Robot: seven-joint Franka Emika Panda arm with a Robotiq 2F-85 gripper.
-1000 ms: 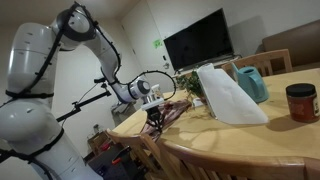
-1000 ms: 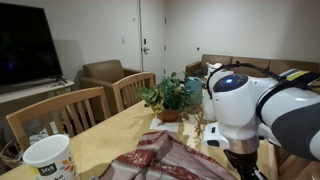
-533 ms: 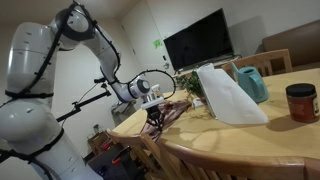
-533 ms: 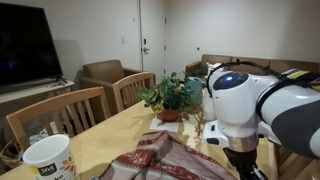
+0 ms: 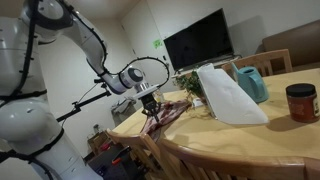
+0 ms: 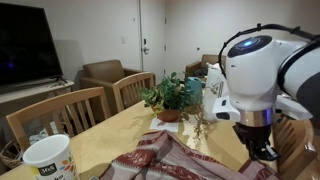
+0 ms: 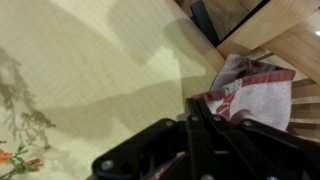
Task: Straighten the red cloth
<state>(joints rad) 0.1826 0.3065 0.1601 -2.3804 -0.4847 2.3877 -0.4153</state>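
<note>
- While clenched tight over the table point(image 5: 225, 140) edge nearest the robot's base: Robotiq gripper point(image 5: 150, 106), pointing down, jaws fully closed. Fingertips level with the cloth's nearest hem in the wrist view. Pinch on a fold neither confirmed nor excluded.
- Red cloth point(image 5: 167, 110): maroon with paler pinkish stripes, rumpled and bunched. Lying at that same table edge, one end apparently slipping over it in the wrist view point(image 7: 255, 95). Not yet flat.
- Governing relation: cloth directly beside and just below the jaws, spreading away from them toward the table's middle. To the right of the fingertips in the wrist view.
- Long axis: judged to run from the table edge inward, toward the potted plant point(image 5: 187, 82); blurred by the folds, so stated with reserve.
- Only one arm on the rig, hence no choice of nearer hand.
- Coming move, as a judgement: a draw along that axis to take out the folds. Risk of dragging the cloth off the edge rather than flattening it.
- Also on the table, well apart from the cloth: white sheet-like object point(image 5: 228, 95), teal watering can point(image 5: 253, 82) and black-lidded jar point(image 5: 300, 102) toward the far edge.
- White mug point(image 6: 48, 160): at the table edge beside the wooden chairs point(image 6: 62, 118).
</note>
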